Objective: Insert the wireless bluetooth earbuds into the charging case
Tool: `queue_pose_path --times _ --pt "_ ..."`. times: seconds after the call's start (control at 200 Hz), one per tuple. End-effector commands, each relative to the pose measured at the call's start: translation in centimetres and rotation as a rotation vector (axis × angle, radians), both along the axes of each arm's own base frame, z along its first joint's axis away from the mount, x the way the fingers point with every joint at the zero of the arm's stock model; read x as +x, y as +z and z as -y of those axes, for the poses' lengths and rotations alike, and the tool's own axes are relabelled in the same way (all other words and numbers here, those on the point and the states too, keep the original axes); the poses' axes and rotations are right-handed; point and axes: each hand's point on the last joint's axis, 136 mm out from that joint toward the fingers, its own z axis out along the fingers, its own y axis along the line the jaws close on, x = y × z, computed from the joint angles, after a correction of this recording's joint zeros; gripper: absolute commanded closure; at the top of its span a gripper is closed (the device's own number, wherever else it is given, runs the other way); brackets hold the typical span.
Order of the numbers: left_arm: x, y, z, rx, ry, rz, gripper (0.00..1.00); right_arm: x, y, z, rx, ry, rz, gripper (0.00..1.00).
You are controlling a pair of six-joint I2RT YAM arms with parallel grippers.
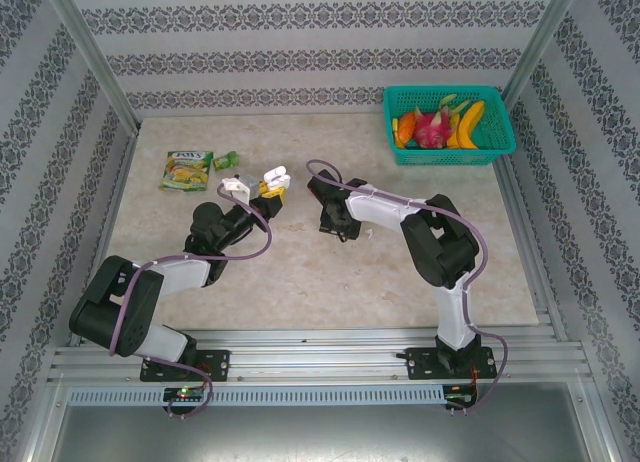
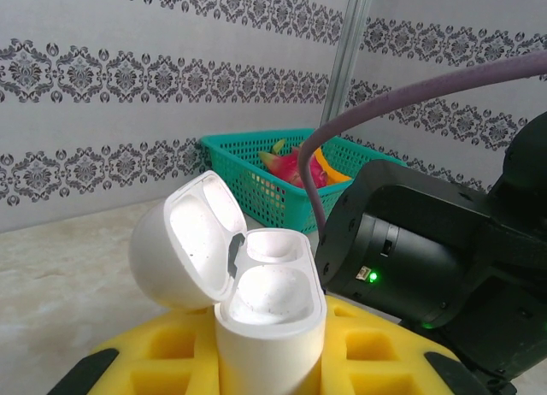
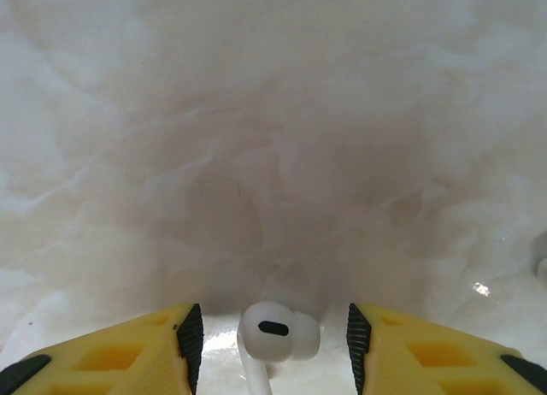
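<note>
As right gripper flanks earbud, stem — cropped

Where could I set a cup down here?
Bare marble: near front between left arm and right arm; along the back between snack packet and fruit basket; right side before the basket. Crowded mid-table, where the left pincer holding the open case sits by the right pincer.

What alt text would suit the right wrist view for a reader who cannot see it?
A small white earbud lies on the pale marble tabletop between the two yellow fingers of the right hand, which stand open on either side without touching it. Its stem runs off the bottom edge.
</note>
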Motion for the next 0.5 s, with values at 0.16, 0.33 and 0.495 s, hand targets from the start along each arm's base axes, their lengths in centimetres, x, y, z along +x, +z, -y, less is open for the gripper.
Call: queue_pose_path --times 0.16,0.33,0.495 --pt "-1.02 1.86 0.64 -0.033 -0.047 0.058 1.00 0.47 -0.70 0.74 -0.014 -0.041 -0.006 0.55" --pt "-0.90 1.85 0.73 -0.032 -0.048 0.053 1.00 0.39 -0.74 0.66 -0.007 -0.039 -0.007 0.60" --pt "-0.77 1.80 0.71 -0.034 -0.047 0.048 1.00 -0.01 -0.83 0.39 0.003 -0.029 -0.015 0.61"
